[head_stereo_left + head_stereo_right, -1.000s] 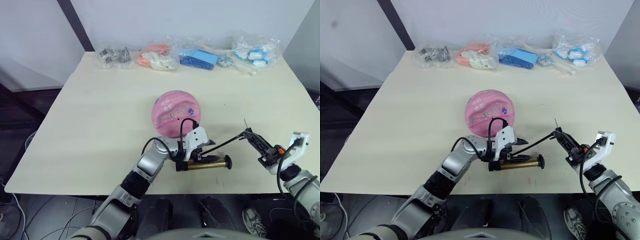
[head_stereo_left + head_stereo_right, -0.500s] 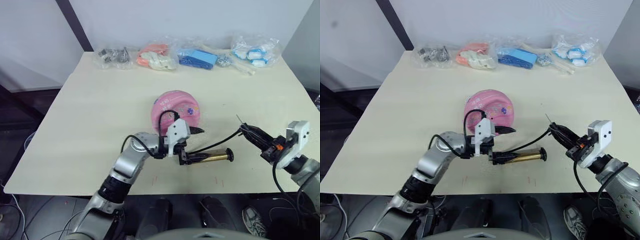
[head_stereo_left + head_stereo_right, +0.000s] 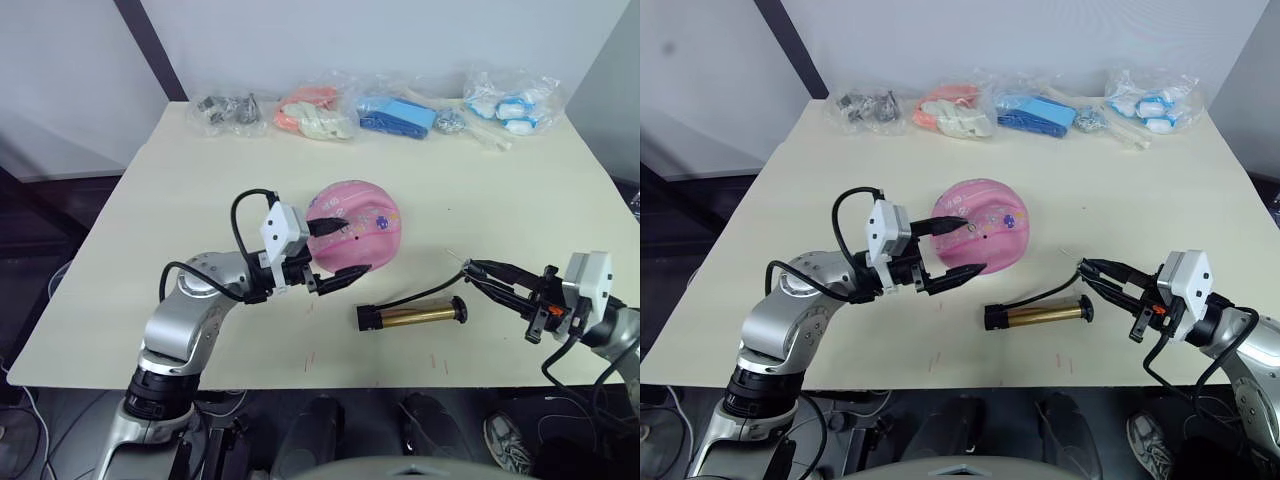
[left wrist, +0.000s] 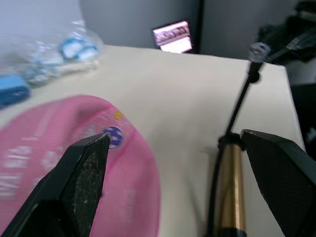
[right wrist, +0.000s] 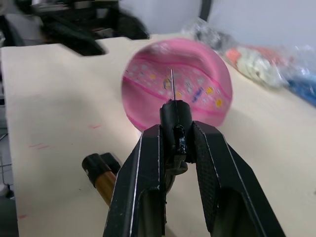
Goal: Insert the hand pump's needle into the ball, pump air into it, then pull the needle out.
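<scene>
Right wrist view shows you the right hand (image 5: 177,148) clamped on the needle (image 5: 172,85) fitting, pin aimed at the ball (image 5: 177,86) but well apart from it. Your left hand (image 3: 330,252) is spread open around the ball's near-left side. The hand pump (image 3: 412,317) lies on the counter (image 3: 180,230) between both hands

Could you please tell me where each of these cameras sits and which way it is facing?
Head stereo pair: looks forward and down over the table, both arms in view.
Left wrist view: looks past its open black fingers at the ball and the hand pump.
Right wrist view: looks along the right end effector, shut on the needle, towards the ball.
Shared: ball and hand pump appear in every view.
</scene>
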{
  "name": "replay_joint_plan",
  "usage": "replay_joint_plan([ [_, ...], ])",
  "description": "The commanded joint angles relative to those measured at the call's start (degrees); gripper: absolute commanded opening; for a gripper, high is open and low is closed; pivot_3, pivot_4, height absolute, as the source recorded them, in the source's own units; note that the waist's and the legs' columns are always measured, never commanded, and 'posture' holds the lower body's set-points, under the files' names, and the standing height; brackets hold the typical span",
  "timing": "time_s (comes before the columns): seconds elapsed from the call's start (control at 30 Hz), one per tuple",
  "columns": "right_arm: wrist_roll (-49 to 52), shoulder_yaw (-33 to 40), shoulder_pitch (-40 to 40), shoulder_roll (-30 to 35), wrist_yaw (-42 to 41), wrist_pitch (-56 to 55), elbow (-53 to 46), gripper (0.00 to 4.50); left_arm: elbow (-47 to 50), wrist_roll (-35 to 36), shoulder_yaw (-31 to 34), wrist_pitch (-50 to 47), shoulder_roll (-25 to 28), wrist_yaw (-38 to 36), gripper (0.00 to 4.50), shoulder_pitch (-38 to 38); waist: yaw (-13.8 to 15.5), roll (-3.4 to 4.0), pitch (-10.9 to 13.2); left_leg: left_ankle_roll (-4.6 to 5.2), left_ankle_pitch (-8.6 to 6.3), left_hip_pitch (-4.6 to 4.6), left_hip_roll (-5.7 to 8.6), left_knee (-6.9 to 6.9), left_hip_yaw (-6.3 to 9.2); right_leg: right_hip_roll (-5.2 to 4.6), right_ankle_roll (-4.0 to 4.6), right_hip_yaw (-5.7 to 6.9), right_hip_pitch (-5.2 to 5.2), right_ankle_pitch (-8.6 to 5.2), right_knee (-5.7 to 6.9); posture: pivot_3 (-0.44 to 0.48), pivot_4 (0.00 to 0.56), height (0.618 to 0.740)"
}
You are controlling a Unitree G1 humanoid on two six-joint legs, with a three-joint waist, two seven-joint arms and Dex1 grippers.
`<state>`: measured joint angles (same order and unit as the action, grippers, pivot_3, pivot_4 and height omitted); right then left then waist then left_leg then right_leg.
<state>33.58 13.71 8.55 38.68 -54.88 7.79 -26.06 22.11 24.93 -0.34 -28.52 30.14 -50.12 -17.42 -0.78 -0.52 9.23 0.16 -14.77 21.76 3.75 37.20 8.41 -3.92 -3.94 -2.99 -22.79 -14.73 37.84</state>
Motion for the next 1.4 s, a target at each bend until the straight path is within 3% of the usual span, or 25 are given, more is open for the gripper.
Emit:
replay_joint_plan([
  [0.03,0.96,0.68,-0.90,-0.27,-1.89,-2.28,-0.22,0.29,2.35,0.99,3.82,-0.83,1.49,2.86,4.48,-0.65,-0.02,0.00,0.00,0.00,0.00,0.00,0.00,0.00,0.00,0.00,0.00,0.00,0.00,0.00,0.01,0.000,0.150,0.736],
  [0.33,1.39,-0.52,-1.84,-1.72,-4.62,-3.83,0.73,0.29,-4.08,-2.73,7.93,0.86,5.31,7.66,4.48,-0.14,0.06,-0.01,0.01,-0.01,0.00,0.00,0.00,-0.01,0.01,0.00,0.01,0.00,-0.01,0.00,0.00,0.000,0.150,0.736],
  [0.57,0.28,-1.75,-2.29,-2.85,-3.92,-4.52,1.31,0.29,-9.33,-5.68,4.01,1.45,3.28,9.59,4.48,-3.06,0.15,-0.04,0.03,-0.01,0.00,0.00,0.01,0.00,0.02,-0.02,0.01,0.01,-0.01,0.01,0.01,0.000,0.150,0.736],
  [0.87,-0.61,-1.93,-1.68,-3.94,-2.57,-5.03,0.73,0.29,-17.01,-8.31,-1.18,4.67,1.42,6.92,4.48,-8.42,0.07,-0.08,0.05,-0.02,0.00,0.00,0.02,0.00,0.01,-0.03,0.01,0.00,-0.02,0.01,0.03,0.000,0.150,0.736],
  [1.4,-0.98,-1.91,-0.36,-5.05,-1.22,-5.82,-0.16,0.29,-26.36,-11.68,-3.75,11.70,-0.36,2.77,4.48,-14.76,-0.01,-0.09,0.06,-0.02,0.01,0.01,0.03,0.01,0.01,-0.02,0.01,0.00,-0.04,0.01,0.05,0.000,0.150,0.736],
])
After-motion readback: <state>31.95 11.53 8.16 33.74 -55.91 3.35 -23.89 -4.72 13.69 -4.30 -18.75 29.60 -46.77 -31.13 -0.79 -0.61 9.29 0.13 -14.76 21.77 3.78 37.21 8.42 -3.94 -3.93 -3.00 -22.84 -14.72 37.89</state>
